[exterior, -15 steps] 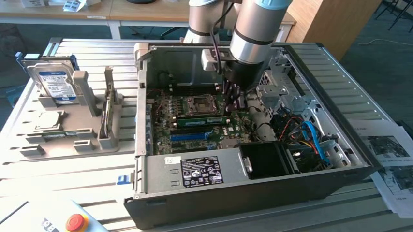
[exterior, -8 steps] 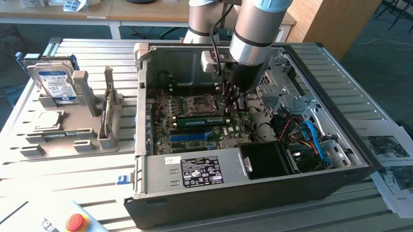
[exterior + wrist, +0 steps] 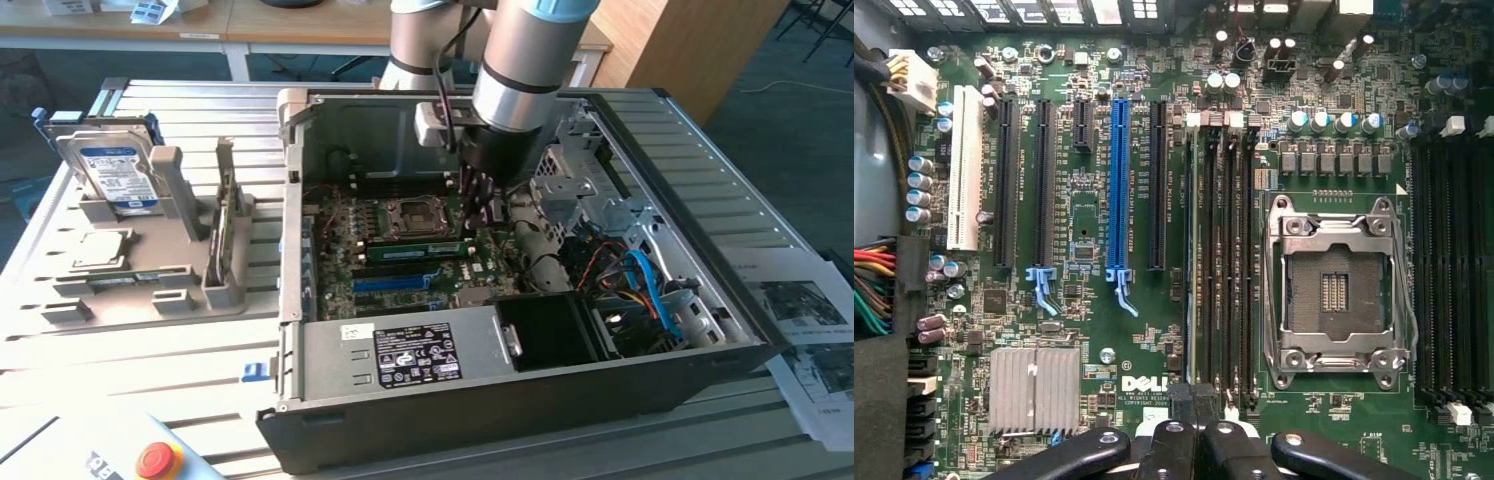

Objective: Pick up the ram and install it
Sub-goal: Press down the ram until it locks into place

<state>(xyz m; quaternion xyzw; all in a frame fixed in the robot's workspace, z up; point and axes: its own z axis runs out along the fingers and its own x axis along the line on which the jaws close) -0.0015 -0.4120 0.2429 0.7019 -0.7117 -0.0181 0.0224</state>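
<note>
we read "dell" [image 3: 1144,384] in white on the motherboard [image 3: 1094,330]. print on the power supply [image 3: 414,355] and hard drive [image 3: 118,170] labels is too small to read. the arm [image 3: 527,70] reaches steeply down into the open case [image 3: 534,400]. the gripper [image 3: 477,215] [image 3: 1194,400] hangs over the memory slots [image 3: 1232,250] beside the cpu socket [image 3: 1334,290], fingers clenched together. the ram [image 3: 414,247] [image 3: 1190,250] stands on edge in that bank's outer slot, one end under the fingertips. they do not pinch it.
</note>
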